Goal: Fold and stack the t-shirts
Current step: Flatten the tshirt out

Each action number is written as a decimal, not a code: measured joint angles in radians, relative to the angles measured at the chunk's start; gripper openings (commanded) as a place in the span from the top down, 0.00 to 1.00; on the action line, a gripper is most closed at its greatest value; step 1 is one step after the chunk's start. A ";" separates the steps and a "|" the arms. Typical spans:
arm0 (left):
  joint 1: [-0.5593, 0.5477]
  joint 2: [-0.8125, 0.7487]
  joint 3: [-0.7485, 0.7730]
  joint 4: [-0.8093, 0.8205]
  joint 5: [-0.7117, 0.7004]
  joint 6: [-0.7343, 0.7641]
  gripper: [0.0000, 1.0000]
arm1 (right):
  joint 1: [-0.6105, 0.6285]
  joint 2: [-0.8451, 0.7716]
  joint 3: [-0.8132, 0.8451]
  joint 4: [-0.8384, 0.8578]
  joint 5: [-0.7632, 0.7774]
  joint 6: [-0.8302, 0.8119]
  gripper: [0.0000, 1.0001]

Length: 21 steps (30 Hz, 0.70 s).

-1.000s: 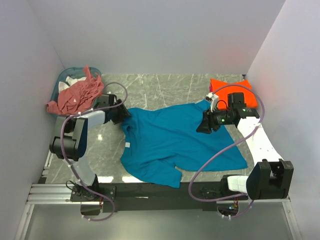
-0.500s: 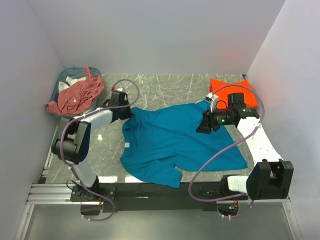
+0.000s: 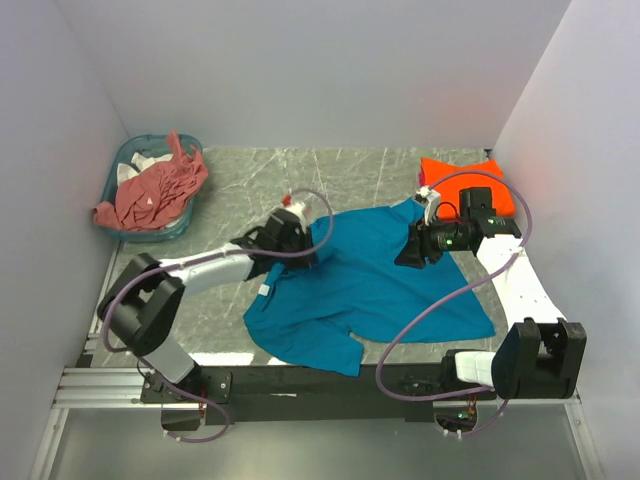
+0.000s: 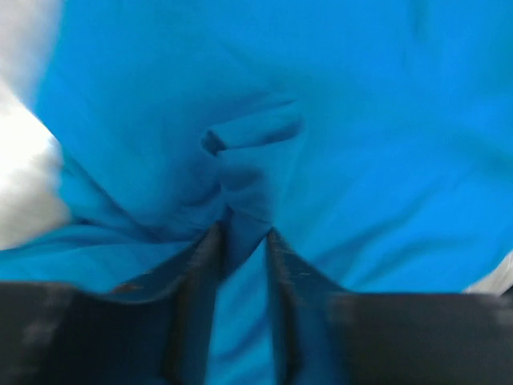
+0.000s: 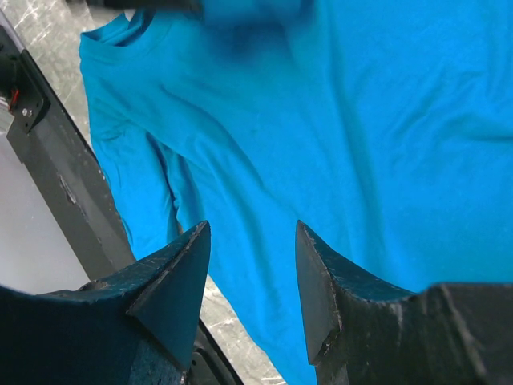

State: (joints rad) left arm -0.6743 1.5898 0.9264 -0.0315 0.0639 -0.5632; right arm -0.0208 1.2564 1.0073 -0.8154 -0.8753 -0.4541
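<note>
Once parked by the surface's [image 3: 350, 170] left edge, now swung to its middle with left pincer [image 4: 243, 233] seemingly nipped on a ridge of the teal t-shirt [image 3: 380, 290] spread toward the near edge, starting a sleeve fold, with right pincer [image 5: 250, 233] parted and empty above it.

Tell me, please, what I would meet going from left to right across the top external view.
Salmon-pink t-shirt draped over the teal basket → left tool → right tool → orange t-shirt. The teal-blue t-shirt spreads beneath both tools, so I leave it out.
</note>
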 measured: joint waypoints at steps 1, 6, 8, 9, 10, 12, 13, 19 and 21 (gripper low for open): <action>-0.029 0.017 -0.013 -0.006 0.005 -0.002 0.58 | -0.001 0.000 0.000 0.000 -0.001 0.000 0.46; -0.155 0.040 -0.023 -0.073 -0.028 -0.006 0.38 | -0.003 0.000 0.000 0.000 -0.003 -0.004 0.46; -0.172 0.012 -0.023 -0.094 -0.072 -0.008 0.30 | -0.005 0.000 0.000 0.000 -0.005 -0.005 0.46; -0.172 -0.015 -0.023 -0.109 -0.109 -0.006 0.25 | -0.006 0.000 0.000 0.000 -0.005 -0.005 0.46; -0.168 -0.043 -0.023 -0.116 -0.144 -0.003 0.26 | -0.007 0.000 0.000 0.000 -0.005 -0.006 0.46; -0.150 -0.089 -0.018 -0.119 -0.183 0.003 0.26 | -0.010 0.000 0.000 0.000 -0.006 -0.008 0.46; -0.136 -0.104 -0.004 -0.124 -0.195 0.008 0.27 | -0.011 0.000 0.000 -0.001 -0.006 -0.008 0.46; -0.075 0.005 0.160 -0.163 -0.217 0.053 0.33 | -0.016 0.000 0.000 -0.001 -0.008 -0.008 0.46; -0.075 0.060 0.196 -0.184 -0.211 0.056 0.35 | -0.022 0.000 0.000 -0.001 -0.009 -0.008 0.46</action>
State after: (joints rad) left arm -0.7494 1.6501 1.1229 -0.2157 -0.1471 -0.5072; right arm -0.0425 1.2564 1.0073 -0.8162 -0.8845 -0.4625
